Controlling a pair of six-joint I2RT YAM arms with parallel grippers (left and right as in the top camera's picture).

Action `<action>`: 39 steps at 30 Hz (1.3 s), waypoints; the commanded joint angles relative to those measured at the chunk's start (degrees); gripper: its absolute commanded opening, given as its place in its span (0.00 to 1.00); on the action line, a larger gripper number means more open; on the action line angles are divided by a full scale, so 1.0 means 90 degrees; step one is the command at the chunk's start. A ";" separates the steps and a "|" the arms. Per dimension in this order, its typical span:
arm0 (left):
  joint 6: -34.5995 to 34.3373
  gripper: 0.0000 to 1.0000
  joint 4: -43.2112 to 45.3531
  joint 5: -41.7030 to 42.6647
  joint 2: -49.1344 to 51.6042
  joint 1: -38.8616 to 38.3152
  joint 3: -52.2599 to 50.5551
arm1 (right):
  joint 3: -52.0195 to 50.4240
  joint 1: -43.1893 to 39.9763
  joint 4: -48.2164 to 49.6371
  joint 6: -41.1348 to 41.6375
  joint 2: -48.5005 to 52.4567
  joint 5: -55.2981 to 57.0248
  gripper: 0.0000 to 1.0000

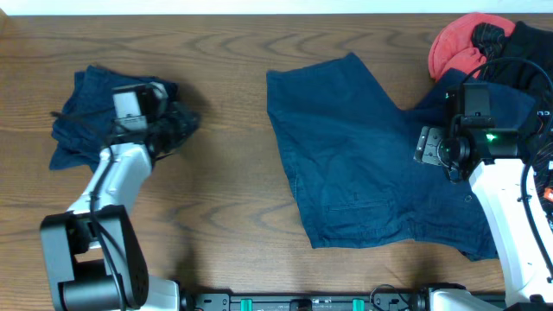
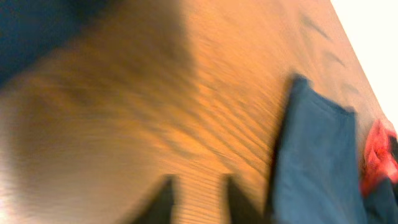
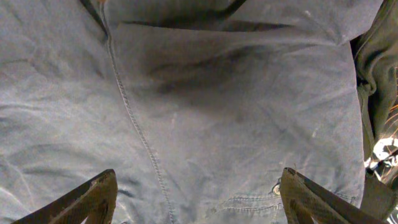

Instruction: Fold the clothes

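Navy shorts (image 1: 363,164) lie spread flat on the wooden table, centre-right. My right gripper (image 1: 429,145) hovers over their right part; in the right wrist view its fingers (image 3: 196,193) are wide open and empty above the fabric (image 3: 217,93), near a seam and a button (image 3: 275,188). A second navy garment (image 1: 82,121) lies folded at the far left. My left gripper (image 1: 183,123) is at that garment's right edge. The left wrist view is blurred: its fingers (image 2: 199,199) are apart over bare wood, with the shorts (image 2: 317,162) to the right.
A red garment (image 1: 458,43) and a black garment (image 1: 527,52) are piled at the back right corner; the red one also shows in the left wrist view (image 2: 376,155). Cables hang by the right arm (image 1: 540,173). Bare wood (image 1: 233,190) separates the two navy garments.
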 commanded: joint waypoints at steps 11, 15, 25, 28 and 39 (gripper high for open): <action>0.0330 0.81 0.0957 -0.0374 0.0916 -0.2171 -0.0007 | 0.0034 -0.0058 -0.0119 -0.0056 -0.0027 0.0044 0.83; -0.0083 0.82 0.1591 -0.0328 0.1472 -0.2533 -0.0007 | 0.0034 -0.0058 -0.0119 -0.0056 -0.0027 0.0044 0.83; -0.0959 0.72 0.3883 -0.0168 0.2565 -0.3223 -0.0007 | 0.0034 -0.0058 -0.0119 -0.0056 -0.0027 0.0044 0.83; -0.0971 0.40 0.4403 -0.0194 0.2674 -0.3344 0.0002 | 0.0034 -0.0058 -0.0119 -0.0056 -0.0027 0.0044 0.83; -0.0969 0.06 0.4384 0.0124 0.1838 -0.2283 0.0126 | 0.0034 -0.0058 -0.0126 -0.0056 -0.0027 0.0044 0.83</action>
